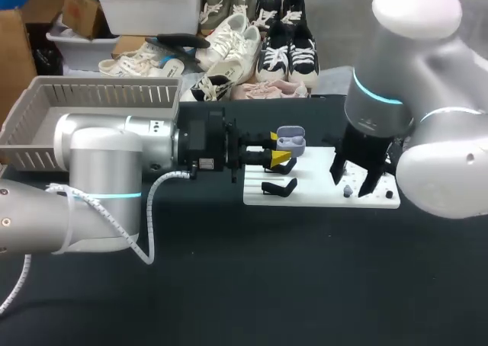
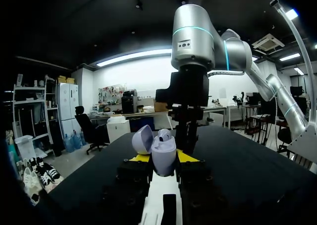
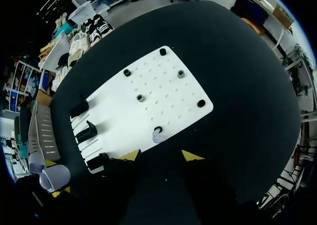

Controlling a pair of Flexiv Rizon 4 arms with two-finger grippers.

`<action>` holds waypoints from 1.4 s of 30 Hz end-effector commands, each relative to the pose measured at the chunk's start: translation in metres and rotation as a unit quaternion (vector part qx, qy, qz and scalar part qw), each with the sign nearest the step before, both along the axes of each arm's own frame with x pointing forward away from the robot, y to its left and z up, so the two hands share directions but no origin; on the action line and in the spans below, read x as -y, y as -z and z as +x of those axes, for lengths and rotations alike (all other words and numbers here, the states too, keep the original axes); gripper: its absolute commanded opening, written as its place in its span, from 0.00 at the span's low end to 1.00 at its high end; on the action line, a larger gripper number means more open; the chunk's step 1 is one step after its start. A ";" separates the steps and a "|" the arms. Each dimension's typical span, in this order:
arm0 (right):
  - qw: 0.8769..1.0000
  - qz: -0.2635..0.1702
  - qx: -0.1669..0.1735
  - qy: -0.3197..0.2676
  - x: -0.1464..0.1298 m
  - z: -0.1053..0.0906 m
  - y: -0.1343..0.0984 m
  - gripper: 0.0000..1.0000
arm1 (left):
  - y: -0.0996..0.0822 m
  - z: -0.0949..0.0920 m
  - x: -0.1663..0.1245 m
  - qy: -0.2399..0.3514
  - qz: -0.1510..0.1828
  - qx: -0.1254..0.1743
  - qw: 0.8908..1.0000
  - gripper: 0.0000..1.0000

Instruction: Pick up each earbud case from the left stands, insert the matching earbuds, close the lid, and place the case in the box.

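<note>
My left gripper (image 1: 277,148) is shut on a lavender earbud case (image 1: 290,142) and holds it over the left end of the white board (image 1: 313,195), lid (image 2: 142,139) open. In the left wrist view the case (image 2: 163,155) sits upright between the yellow tips. My right gripper (image 1: 352,184) stands open, pointing down over the board's right part, its fingers either side of a small lavender earbud (image 1: 347,190). In the right wrist view that earbud (image 3: 157,136) rests on the board (image 3: 148,103) just ahead of the gripper (image 3: 159,155); the held case (image 3: 54,178) shows off to the side.
Black empty stands (image 1: 278,186) rise from the board's left end, with short black pegs (image 3: 139,97) spread over the rest. A grey slatted basket (image 1: 91,94) sits at the table's far left. The dark tabletop (image 1: 305,285) stretches in front.
</note>
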State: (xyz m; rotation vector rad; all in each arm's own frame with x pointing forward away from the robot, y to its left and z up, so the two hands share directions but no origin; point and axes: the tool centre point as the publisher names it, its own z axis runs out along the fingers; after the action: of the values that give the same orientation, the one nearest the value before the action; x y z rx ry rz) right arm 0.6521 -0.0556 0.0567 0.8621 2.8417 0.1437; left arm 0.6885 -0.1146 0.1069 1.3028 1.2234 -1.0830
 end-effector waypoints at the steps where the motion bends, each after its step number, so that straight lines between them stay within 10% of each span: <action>1: 1.000 0.004 0.017 0.004 0.002 -0.003 0.008 0.47 | 0.001 -0.001 0.000 -0.002 -0.001 0.001 1.000 0.00; 42: 0.999 0.013 0.028 -0.012 0.002 0.016 0.030 0.34 | 0.001 -0.001 0.000 -0.002 -0.001 0.001 1.000 0.00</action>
State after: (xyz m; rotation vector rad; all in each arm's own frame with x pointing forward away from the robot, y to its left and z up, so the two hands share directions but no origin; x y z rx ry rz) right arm 0.6677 -0.0593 0.0275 0.8122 2.8069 0.2102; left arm 0.6885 -0.1146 0.1069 1.3027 1.2234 -1.0830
